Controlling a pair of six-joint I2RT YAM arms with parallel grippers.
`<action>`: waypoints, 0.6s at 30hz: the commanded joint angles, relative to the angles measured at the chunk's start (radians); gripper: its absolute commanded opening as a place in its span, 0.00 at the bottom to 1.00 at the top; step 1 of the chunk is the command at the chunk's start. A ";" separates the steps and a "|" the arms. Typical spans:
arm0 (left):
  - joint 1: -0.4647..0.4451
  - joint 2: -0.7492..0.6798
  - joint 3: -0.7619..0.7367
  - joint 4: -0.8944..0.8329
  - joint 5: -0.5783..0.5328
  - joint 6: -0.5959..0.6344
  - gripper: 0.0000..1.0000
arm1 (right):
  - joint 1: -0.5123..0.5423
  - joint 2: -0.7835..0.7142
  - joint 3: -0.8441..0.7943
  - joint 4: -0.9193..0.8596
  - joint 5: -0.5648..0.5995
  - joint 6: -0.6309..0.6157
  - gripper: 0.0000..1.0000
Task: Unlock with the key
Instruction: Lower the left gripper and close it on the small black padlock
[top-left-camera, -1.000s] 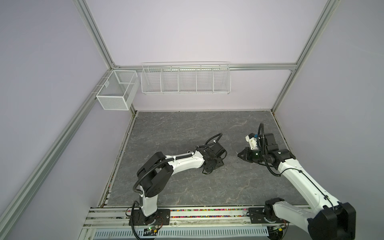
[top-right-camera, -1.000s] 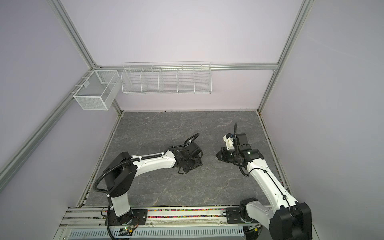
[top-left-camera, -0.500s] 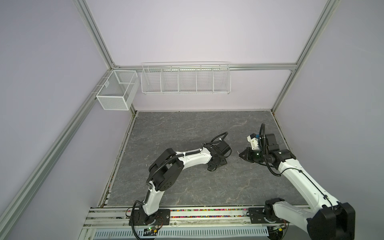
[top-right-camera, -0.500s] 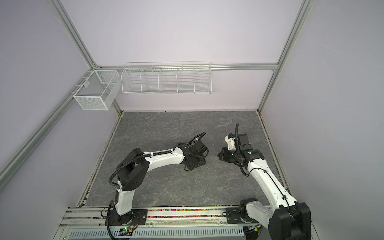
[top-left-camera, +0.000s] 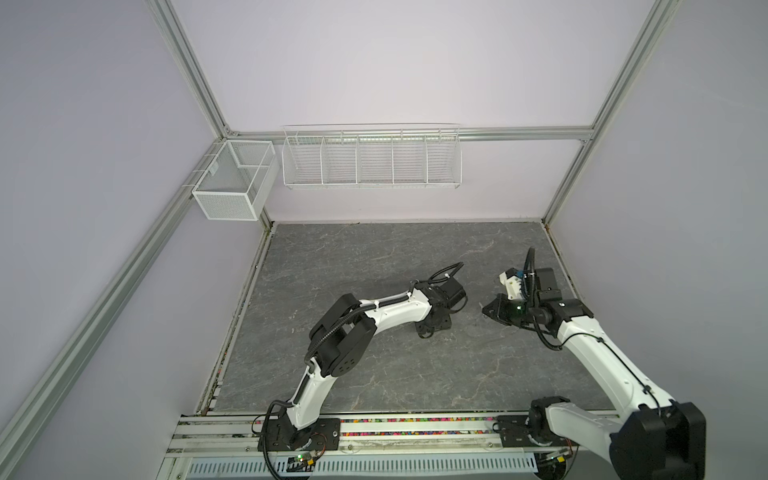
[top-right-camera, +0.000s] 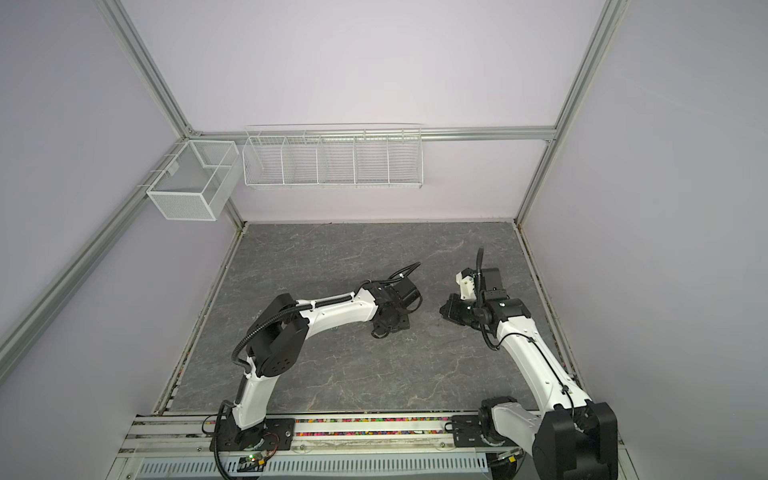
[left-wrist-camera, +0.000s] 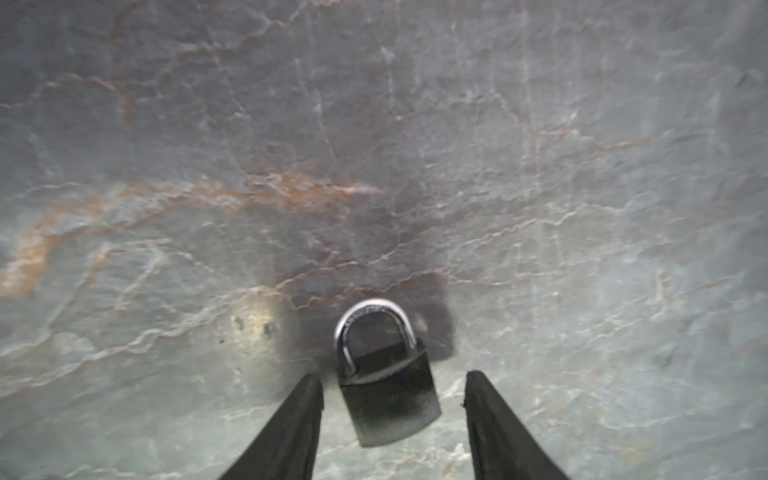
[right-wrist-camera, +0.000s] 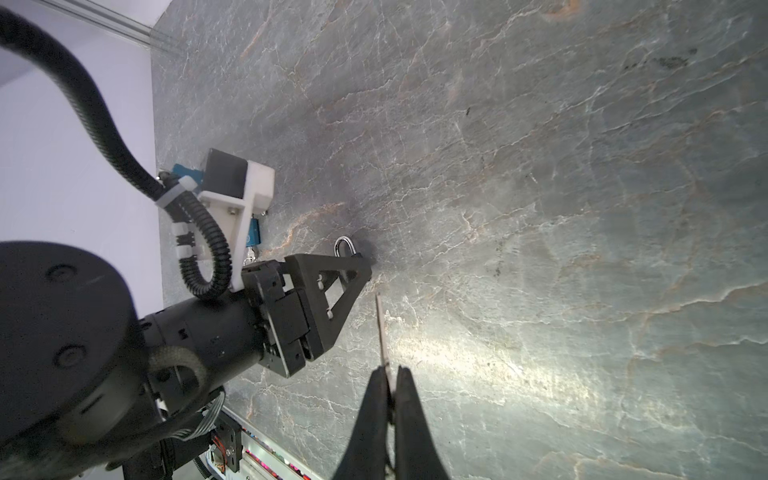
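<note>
The dark padlock with silver shackle (left-wrist-camera: 388, 399) lies flat on the grey marbled desk (left-wrist-camera: 582, 208) between the spread left claw (left-wrist-camera: 392, 375), shackle pointing away, while the right claw (right-wrist-camera: 390, 370) pinches the thin silver key (right-wrist-camera: 381, 328) close by.

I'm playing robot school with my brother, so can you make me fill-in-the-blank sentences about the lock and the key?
1. The left hand is ____, with one finger on each side of the padlock.
2. The right hand is ____ tight on the key.
3. The key has not yet gone into the ____.
Missing words: open; shut; padlock.
</note>
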 joint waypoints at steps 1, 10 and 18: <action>0.002 0.033 0.043 -0.091 -0.023 0.069 0.55 | -0.010 0.011 -0.020 0.027 -0.029 -0.006 0.06; -0.007 0.072 0.095 -0.123 -0.039 0.074 0.52 | -0.022 0.021 -0.030 0.042 -0.047 0.004 0.06; -0.013 0.085 0.076 -0.143 -0.066 0.073 0.45 | -0.029 0.014 -0.038 0.044 -0.055 0.007 0.07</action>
